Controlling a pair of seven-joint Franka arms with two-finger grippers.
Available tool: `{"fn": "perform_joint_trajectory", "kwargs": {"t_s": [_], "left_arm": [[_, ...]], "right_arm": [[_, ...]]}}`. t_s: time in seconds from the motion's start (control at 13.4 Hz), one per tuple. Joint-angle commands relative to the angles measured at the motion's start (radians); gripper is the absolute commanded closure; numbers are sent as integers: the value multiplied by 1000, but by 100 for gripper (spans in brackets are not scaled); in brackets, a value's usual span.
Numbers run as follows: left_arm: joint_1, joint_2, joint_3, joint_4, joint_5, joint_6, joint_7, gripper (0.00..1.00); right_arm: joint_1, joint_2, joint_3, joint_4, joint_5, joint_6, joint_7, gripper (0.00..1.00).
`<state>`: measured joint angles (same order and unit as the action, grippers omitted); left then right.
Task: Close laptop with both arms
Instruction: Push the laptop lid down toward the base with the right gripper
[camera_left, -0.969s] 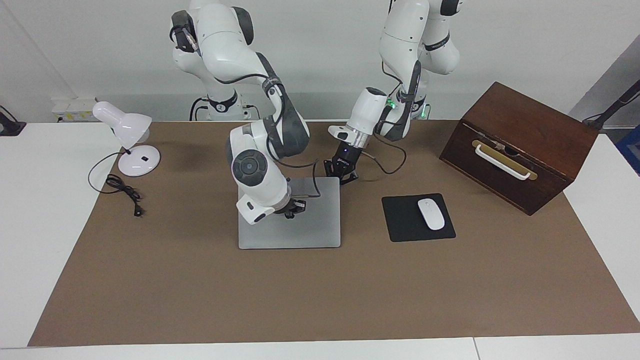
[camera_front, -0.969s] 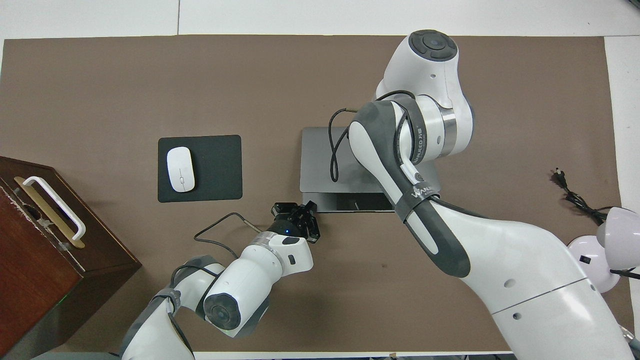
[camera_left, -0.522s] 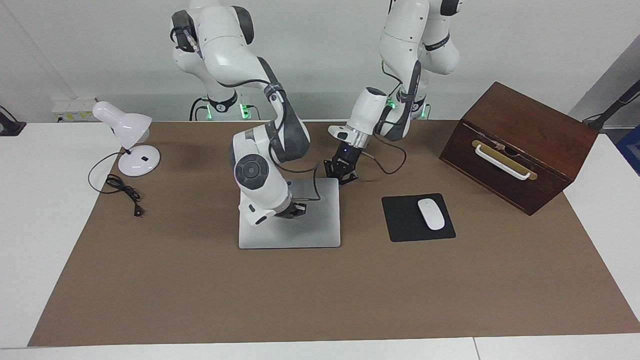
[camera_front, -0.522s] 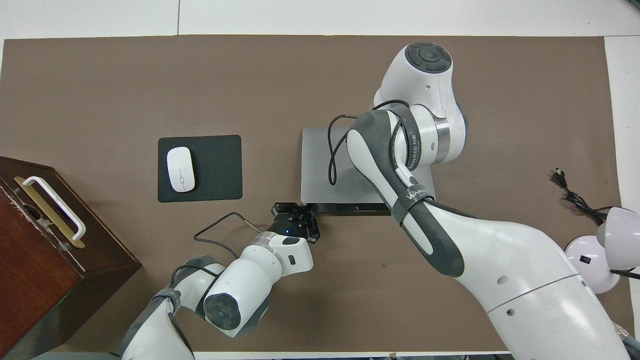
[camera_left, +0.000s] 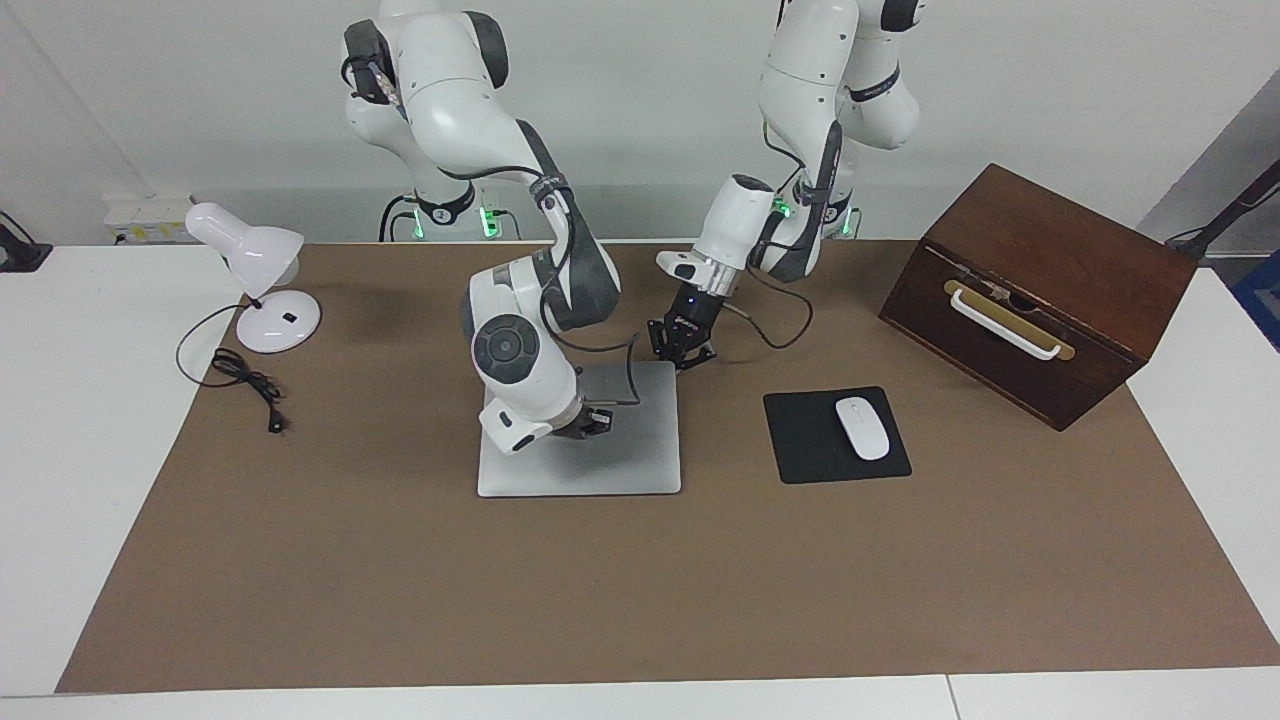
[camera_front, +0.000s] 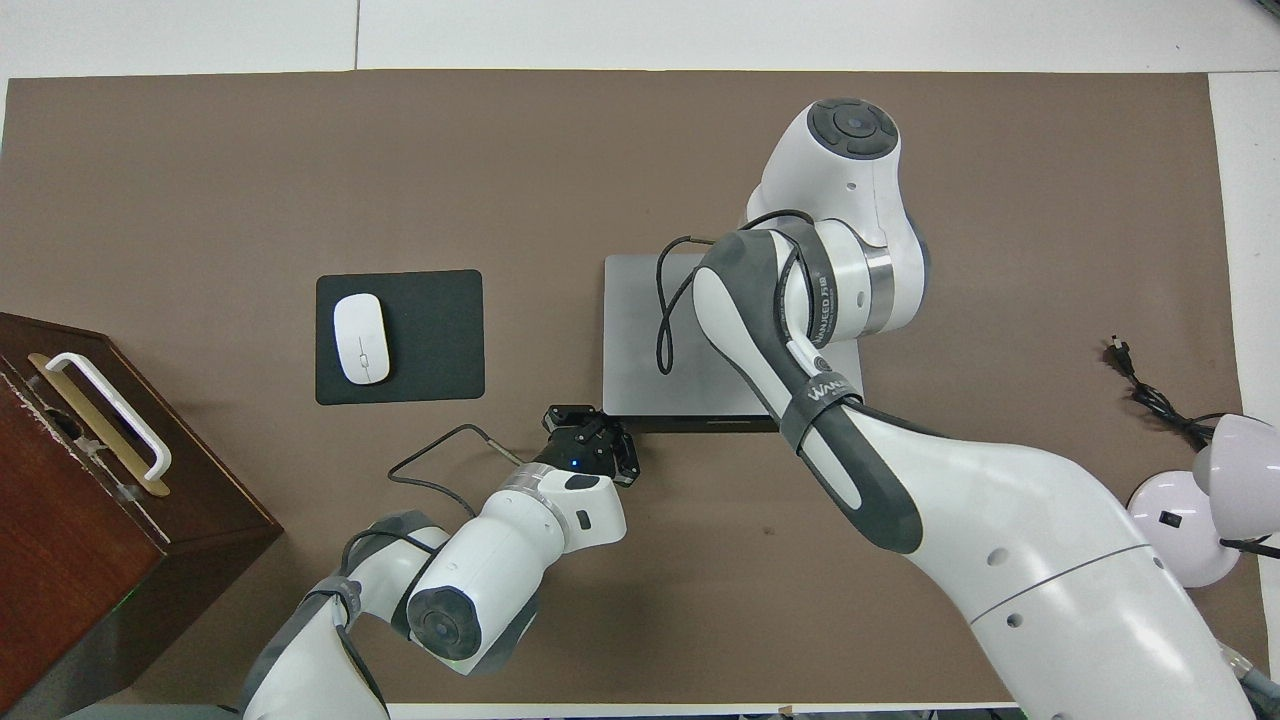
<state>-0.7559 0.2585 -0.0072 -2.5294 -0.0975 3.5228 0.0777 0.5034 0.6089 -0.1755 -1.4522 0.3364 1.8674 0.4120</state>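
The silver-grey laptop (camera_left: 620, 460) (camera_front: 640, 330) lies mid-table with its lid almost flat on its base. Only a thin dark slit shows along the edge nearest the robots. My right gripper (camera_left: 598, 422) is shut and rests its tips on top of the lid; in the overhead view the right arm's own wrist hides it. My left gripper (camera_left: 683, 352) (camera_front: 592, 432) is shut and low at the laptop's corner nearest the robots, toward the left arm's end. I cannot tell whether it touches the laptop.
A black mouse pad (camera_left: 800, 450) with a white mouse (camera_left: 862, 428) lies beside the laptop toward the left arm's end, and a brown wooden box (camera_left: 1040, 290) stands past it. A white lamp (camera_left: 262, 285) and its cable (camera_left: 250, 385) sit at the right arm's end.
The lid has come down under my right gripper, and the dark gap along its edge nearest the robots has shrunk to a slit. The left gripper has barely moved.
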Motion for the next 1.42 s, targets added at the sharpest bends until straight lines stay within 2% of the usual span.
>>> {"fn": "perform_joint_trajectory", "kwargs": {"t_s": [0.0, 0.6, 0.82, 1.12, 1.27, 1.34], "left_arm": [[-5, 10, 23, -72, -5, -21, 27, 100], [-5, 10, 23, -71, -5, -21, 27, 100], [-5, 10, 23, -71, -5, -22, 27, 100], [-5, 10, 23, -69, -5, -22, 28, 100], [-3, 10, 23, -66, -7, -22, 27, 100], [-3, 10, 24, -65, -8, -22, 25, 100]], "right_arm": [[-3, -32, 11, -54, 23, 32, 13, 100], [-3, -31, 11, -54, 16, 33, 11, 100], [-11, -34, 1, -24, 16, -20, 13, 100], [-66, -83, -5, 97, 7, -163, 14, 100], [-95, -142, -4, 110, -2, -168, 31, 100], [-107, -167, -2, 125, -58, -168, 31, 100]]}}
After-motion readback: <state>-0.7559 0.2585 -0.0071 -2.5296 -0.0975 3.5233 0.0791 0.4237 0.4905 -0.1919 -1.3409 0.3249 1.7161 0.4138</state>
